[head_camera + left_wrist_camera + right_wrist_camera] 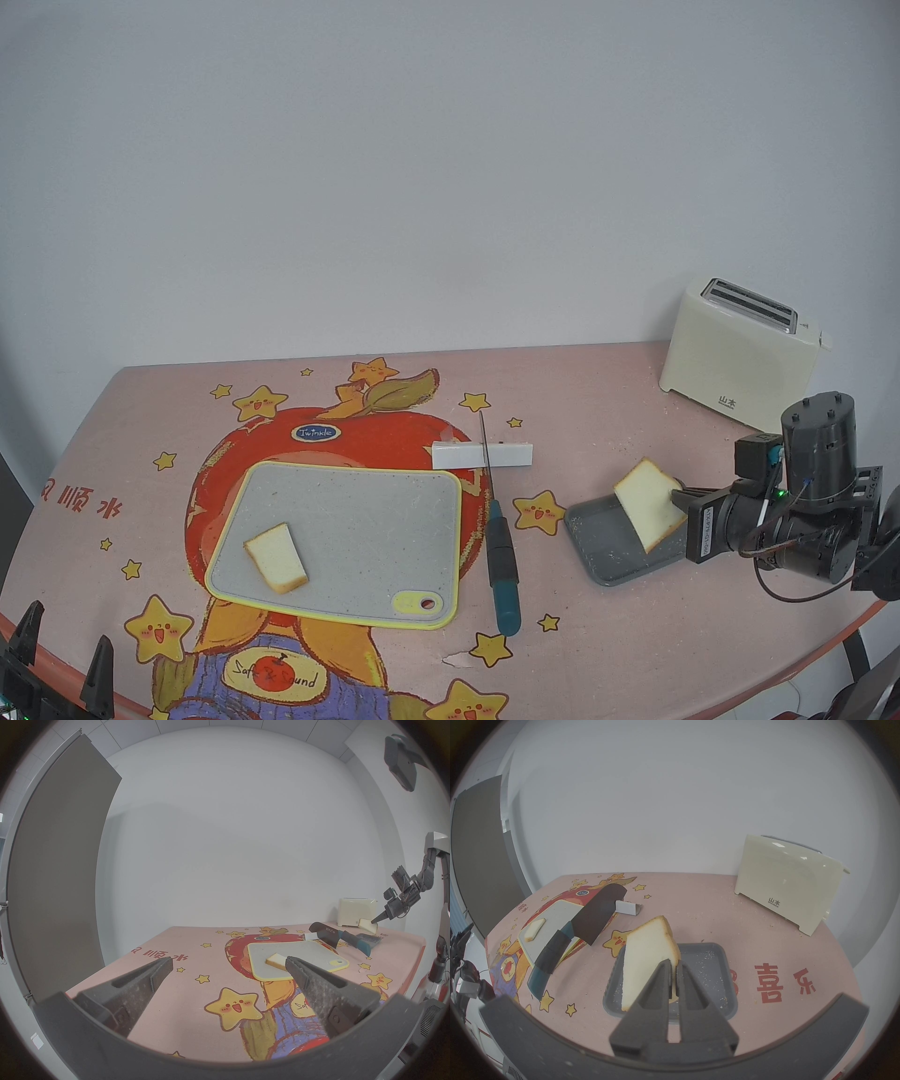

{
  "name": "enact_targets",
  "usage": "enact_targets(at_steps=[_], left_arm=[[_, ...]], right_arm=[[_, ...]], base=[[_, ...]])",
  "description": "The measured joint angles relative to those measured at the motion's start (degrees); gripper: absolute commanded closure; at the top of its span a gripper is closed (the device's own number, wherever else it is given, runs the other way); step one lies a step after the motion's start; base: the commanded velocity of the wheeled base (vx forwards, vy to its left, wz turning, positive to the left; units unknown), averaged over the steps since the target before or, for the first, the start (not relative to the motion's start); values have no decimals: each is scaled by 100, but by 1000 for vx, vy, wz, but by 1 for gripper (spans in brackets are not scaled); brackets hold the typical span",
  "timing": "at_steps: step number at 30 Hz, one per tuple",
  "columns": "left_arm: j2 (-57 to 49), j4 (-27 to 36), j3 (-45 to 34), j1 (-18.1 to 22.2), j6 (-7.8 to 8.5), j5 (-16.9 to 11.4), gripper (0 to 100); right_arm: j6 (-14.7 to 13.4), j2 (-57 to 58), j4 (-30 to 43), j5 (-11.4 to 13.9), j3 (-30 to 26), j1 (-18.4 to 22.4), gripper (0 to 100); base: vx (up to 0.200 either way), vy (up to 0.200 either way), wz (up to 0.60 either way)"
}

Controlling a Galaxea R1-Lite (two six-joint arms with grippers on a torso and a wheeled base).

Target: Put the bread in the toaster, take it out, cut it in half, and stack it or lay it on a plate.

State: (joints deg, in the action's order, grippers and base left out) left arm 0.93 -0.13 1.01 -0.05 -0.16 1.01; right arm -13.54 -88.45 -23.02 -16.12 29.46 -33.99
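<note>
Head view: my right pincer (682, 506) grips a pale, square bread slice (647, 502), tilted above the grey rectangular plastic tray (600, 553), near the cream toaster (741, 356). My left pincer (229, 961) gapes wide at the near edge of the pink desk (609, 403).

White block (482, 456) on pink cartoon-print tbl (600, 389).

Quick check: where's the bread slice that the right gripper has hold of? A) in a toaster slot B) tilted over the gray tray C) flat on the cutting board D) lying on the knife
B: the right gripper is shut on the bread slice, which is held tilted over the gray tray; the piece on the cutting board is a separate one.
</note>
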Motion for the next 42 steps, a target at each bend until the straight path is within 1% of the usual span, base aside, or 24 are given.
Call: enact_targets(at_steps=[2, 9, 18, 42], left_arm=[[0, 0, 0, 0, 0, 0, 0], [0, 0, 0, 0, -6, -4, 0], [0, -2, 0, 0, -6, -1, 0], [0, 0, 0, 0, 6, 2, 0]], right_arm=[[-49, -60, 0, -11, 7, 1, 100], [-62, -178, 30, -24, 16, 4, 100], [-68, -424, 22, -137, 9, 63, 100], [-71, -612, 17, -180, 13, 80, 100]], base=[[0, 0, 0], [0, 0, 0], [0, 0, 0], [0, 0, 0]])
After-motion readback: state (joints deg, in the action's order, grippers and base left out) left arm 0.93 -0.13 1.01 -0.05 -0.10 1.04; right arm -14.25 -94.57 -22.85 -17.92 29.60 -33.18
